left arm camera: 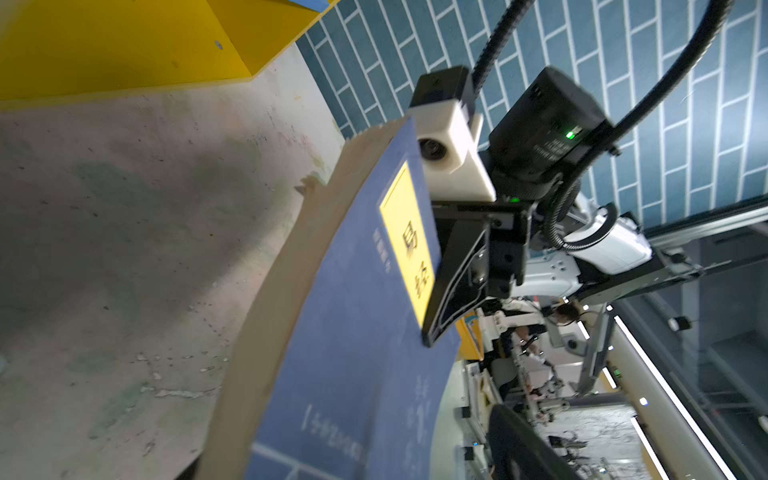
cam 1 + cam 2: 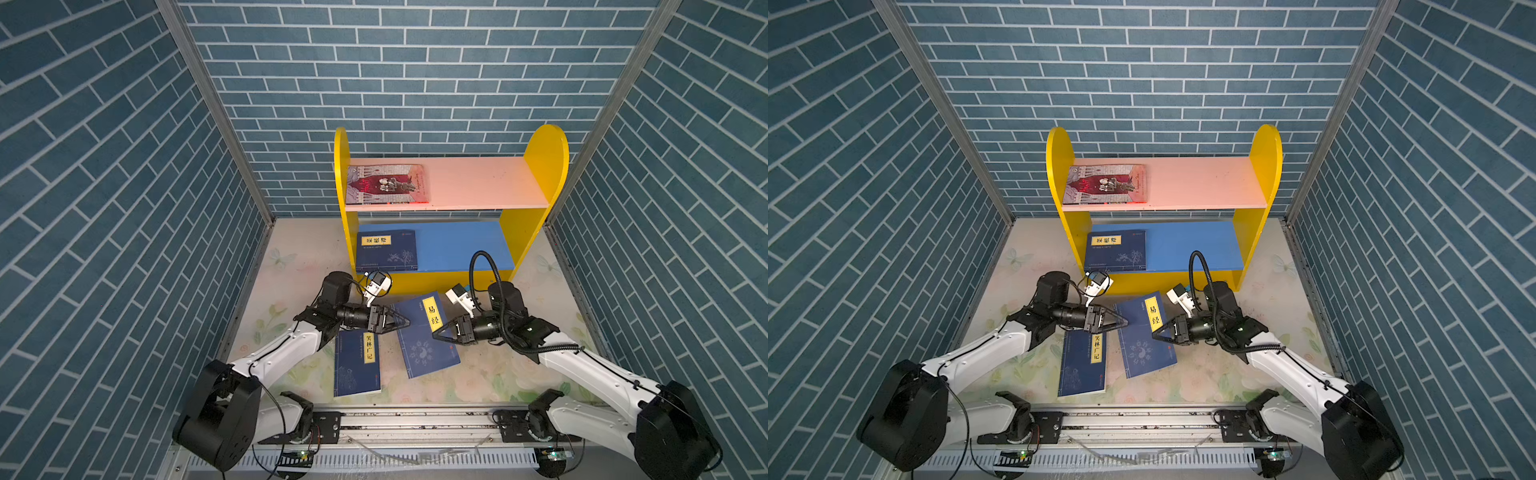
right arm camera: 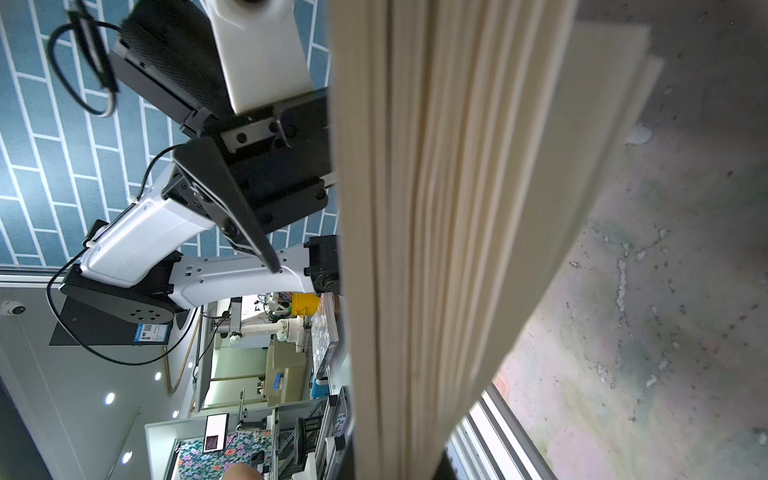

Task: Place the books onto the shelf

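The shelf (image 2: 544,166) (image 2: 1264,166) stands at the back. A grey-and-red book (image 2: 388,185) lies on its pink board and a navy book (image 2: 386,251) on its blue board. On the table a navy book (image 2: 357,365) lies flat. Beside it another navy book (image 2: 419,349) (image 2: 1142,345) (image 1: 353,332) is lifted and bowed. My right gripper (image 2: 434,334) (image 2: 1153,336) is shut on its right edge, and the pages (image 3: 436,249) fill the right wrist view. My left gripper (image 2: 405,325) (image 2: 1124,324) stands open astride the left edge, one finger (image 1: 519,449) clear of the cover.
Blue brick-patterned walls close in the back and both sides. The floral table top (image 2: 498,374) runs to a metal rail (image 2: 415,419) at the front. The shelf's yellow base (image 1: 124,50) is close behind the lifted book.
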You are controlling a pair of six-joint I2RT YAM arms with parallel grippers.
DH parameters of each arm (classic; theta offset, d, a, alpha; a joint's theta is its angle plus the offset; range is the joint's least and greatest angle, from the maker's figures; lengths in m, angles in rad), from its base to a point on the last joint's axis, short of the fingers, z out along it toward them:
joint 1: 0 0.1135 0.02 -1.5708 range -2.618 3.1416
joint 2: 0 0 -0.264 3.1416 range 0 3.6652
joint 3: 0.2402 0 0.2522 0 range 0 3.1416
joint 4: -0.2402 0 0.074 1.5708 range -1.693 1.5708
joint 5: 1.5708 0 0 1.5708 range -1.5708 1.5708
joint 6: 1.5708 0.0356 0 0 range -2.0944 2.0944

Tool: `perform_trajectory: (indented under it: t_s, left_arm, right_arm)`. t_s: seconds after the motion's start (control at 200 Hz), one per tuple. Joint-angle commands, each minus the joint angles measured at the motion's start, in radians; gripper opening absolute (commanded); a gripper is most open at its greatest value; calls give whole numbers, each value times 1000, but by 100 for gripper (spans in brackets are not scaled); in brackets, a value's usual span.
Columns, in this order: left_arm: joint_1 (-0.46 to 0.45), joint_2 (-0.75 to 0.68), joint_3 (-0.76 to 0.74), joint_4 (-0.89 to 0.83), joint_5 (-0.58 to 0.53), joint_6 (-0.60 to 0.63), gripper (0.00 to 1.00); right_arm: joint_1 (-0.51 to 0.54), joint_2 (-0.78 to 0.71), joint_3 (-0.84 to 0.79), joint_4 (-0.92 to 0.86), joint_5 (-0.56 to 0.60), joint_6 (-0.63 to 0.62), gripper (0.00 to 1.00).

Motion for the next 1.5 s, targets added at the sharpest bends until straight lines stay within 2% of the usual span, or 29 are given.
perform_trajectory:
  t_s: [0.0,0.11,0.19,0.36,0.44,0.49,0.575,0.645,0.875,0.965,1.11,1.355,1.49]
  left_arm:
    - [-1,-23,-2,55,59,-38,69]
    - [-2,-38,-7,29,59,-24,39]
    - [-2,-36,-2,11,50,-16,25]
    - [0,-33,11,-15,35,-11,14]
    - [3,-41,14,-31,31,0,5]
    - [7,-47,23,-53,24,15,0]
    - [14,-58,50,-118,18,70,0]
    - [19,-72,76,-180,18,123,0]
    - [24,-115,192,-490,-12,416,0]
    - [24,-115,242,-593,-29,514,0]
    - [24,-94,331,-729,-126,645,0]
    - [23,-75,435,-821,-110,668,0]
    - [24,-100,412,-675,-80,486,0]
  right_arm:
    - [-1,19,36,67,-57,-44,0]
    - [1,38,35,80,-65,-42,0]
    - [2,39,30,104,-64,-35,0]
    - [3,39,24,112,-66,-35,0]
    - [3,39,25,110,-62,-40,16]
    - [2,32,31,79,-27,-58,23]
    - [-5,-12,41,-15,94,-108,37]
    - [-17,-50,44,-57,169,-126,45]
    - [-96,-226,16,-127,326,-111,55]
    - [-117,-287,-2,-124,341,-91,58]
    - [-123,-347,-43,-89,343,-42,59]
    - [-125,-427,-150,84,300,69,57]
    - [-125,-435,-202,199,270,134,57]
